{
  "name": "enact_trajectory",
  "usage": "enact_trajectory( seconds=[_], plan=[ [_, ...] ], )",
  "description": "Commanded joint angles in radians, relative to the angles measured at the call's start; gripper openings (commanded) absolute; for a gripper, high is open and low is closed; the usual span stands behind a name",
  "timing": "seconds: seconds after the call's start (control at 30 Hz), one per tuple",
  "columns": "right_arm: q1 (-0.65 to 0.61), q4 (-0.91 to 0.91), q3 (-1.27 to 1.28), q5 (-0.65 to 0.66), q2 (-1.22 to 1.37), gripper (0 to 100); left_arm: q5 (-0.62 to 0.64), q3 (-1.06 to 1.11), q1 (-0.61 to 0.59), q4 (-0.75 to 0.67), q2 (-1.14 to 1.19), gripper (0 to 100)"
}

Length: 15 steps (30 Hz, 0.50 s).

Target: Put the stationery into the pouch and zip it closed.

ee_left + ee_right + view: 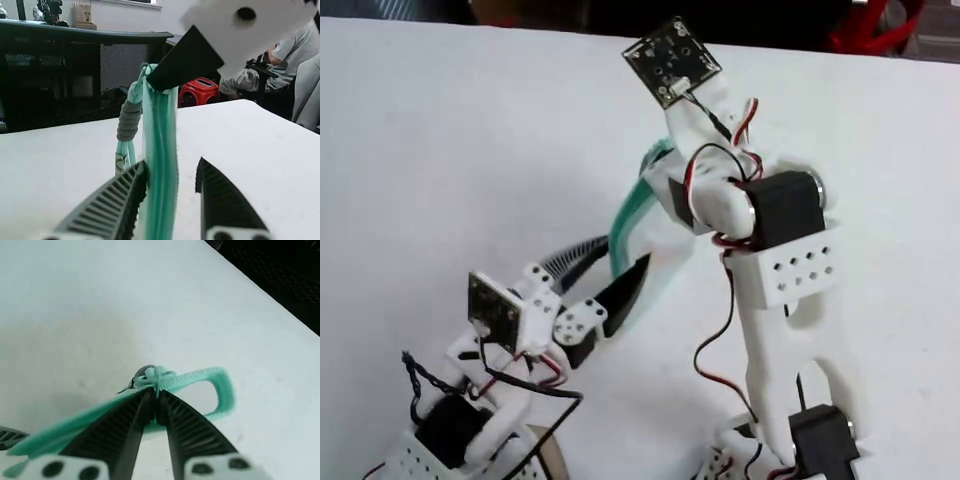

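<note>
A teal pouch (625, 215) stands on edge on the white table (470, 150), between the two arms. My left gripper (172, 167) is open around its lower part: the grey finger (117, 200) touches the pouch (160, 150), while the black finger (220, 200) stands apart from it. A grey pull tab on a teal cord (129, 120) hangs beside the pouch. My right gripper (156, 394) is shut on the zipper end of the pouch (75, 427), just under the small grey slider (145, 374) and beside a teal loop strap (222, 390). Its black finger (185, 60) pinches the pouch's top.
The right arm (780, 230) stretches from the near edge over the table's middle. The left arm's base (450, 430) sits at the near left corner. Beyond the far edge are dark mesh chairs (75, 70) and a red object (200, 90). Bare table lies at the left.
</note>
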Motion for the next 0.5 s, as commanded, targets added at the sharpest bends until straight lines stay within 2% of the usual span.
enact_trajectory(
  seconds=[0.0,0.23,0.37,0.47],
  plan=[
    [-0.008,0.019,0.061,-0.028,0.013,1.9,0.0,-0.049,0.012,-0.049,0.002,16],
    [-0.051,0.035,0.061,-0.031,0.013,1.9,0.0,0.041,0.018,-0.227,0.03,16],
    [-0.051,0.035,0.061,-0.032,0.013,1.9,-0.003,0.02,0.019,-0.33,0.18,13],
    [-0.05,0.035,0.061,-0.032,0.013,1.9,-0.051,-0.023,0.044,-0.416,0.323,9]
  ],
)
